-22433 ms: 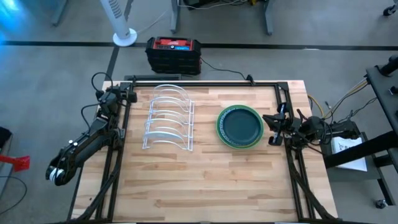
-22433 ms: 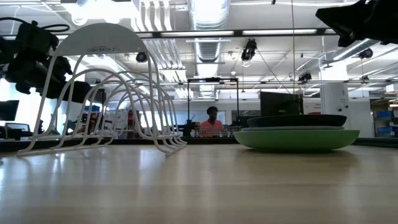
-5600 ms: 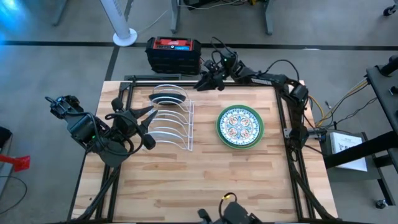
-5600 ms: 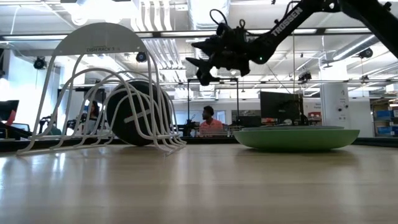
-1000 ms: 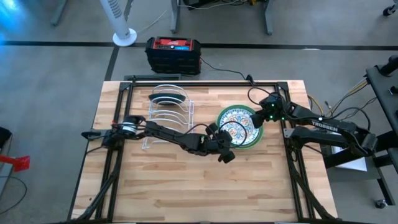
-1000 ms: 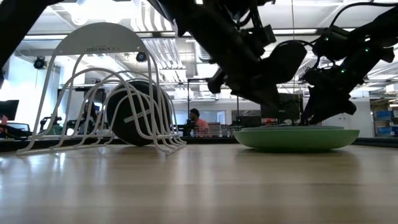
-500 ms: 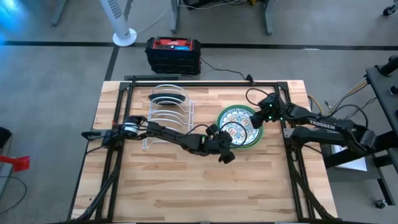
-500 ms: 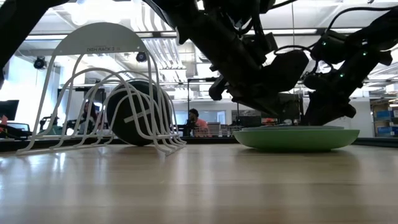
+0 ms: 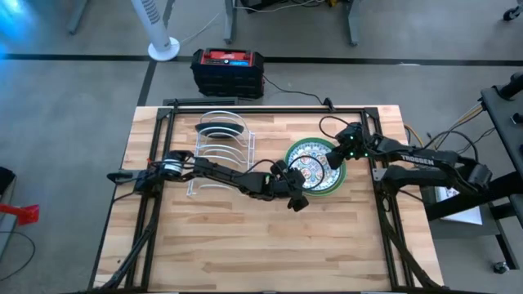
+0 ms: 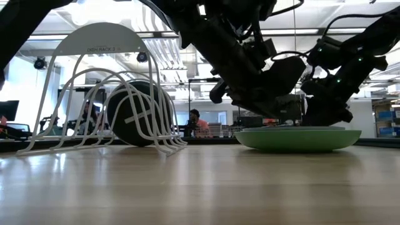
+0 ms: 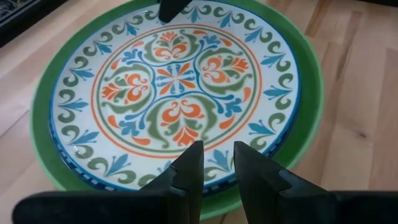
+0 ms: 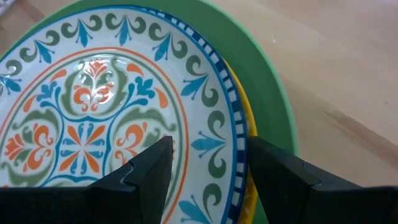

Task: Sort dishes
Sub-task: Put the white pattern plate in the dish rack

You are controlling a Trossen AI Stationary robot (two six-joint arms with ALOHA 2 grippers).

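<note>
Dark teal plate [image 9: 220,126]: standing on edge in the rear slot of the white wire rack [image 9: 221,155], upper left of centre in the high view; seen in the low view as a dark disc [image 10: 139,114] behind the wires

Stack of plates [image 9: 315,166]: right of centre on the wooden surface [image 9: 245,245], patterned plate [image 11: 177,87] on top, a yellow edge [image 12: 247,121] showing beneath it, plain green plate [image 11: 311,81] at the bottom

Left end effector [image 9: 299,189]: at the lower-left rim of the stack; fingers [image 11: 189,165] nearly closed with only a narrow gap, set just over the near rim of the patterned plate, nothing held yet

Right end effector [image 9: 335,158]: at the right rim of the stack; fingers [image 12: 152,165] about half open, straddling the patterned plate's edge, nothing gripped

Change over the last second: right end effector nudged slightly inward over the rim, left one barely shifted; stack unmoved

Change over the longer span: teal plate gone from the top of the stack into the rack, patterned plate now exposed

Meaning for the task: one plate sorted, the rest left; probably setting up a two-arm lift of the patterned plate

Risk: thin stacked rims, easy to catch the yellow one underneath as well
</note>
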